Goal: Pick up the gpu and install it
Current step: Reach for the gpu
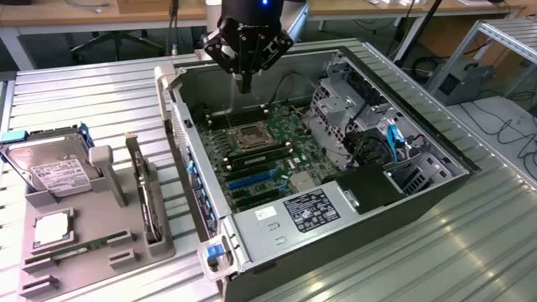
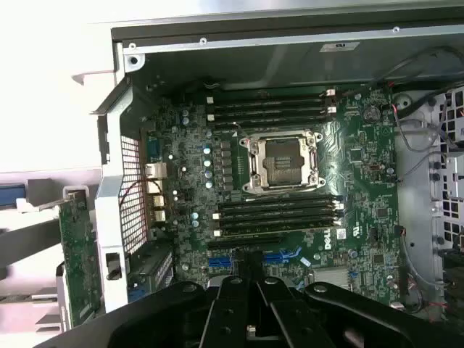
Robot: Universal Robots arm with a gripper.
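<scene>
The gpu [image 1: 148,204] is a thin dark card standing on edge in a slot of the grey holder tray [image 1: 88,264], at the exterior view's left of the open computer case [image 1: 180,119]. Its silver bracket [image 1: 131,154] points to the far side. In the wrist view the gpu [image 2: 76,257] shows a greenish face just outside the case wall. My gripper [image 1: 244,87] hangs shut and holds nothing, high over the far end of the motherboard [image 1: 260,151], well away from the gpu. Its shut fingers [image 2: 250,267] sit over the blue card slots [image 2: 283,255], near the processor socket [image 2: 281,161].
The holder tray also carries a silver hard drive [image 1: 50,167], a processor chip [image 1: 52,228] and a green memory stick [image 1: 80,246]. Inside the case are a power supply [image 1: 310,207], a drive cage [image 1: 336,104] and loose cables [image 1: 393,141]. All of it rests on a slatted metal table [image 1: 436,251].
</scene>
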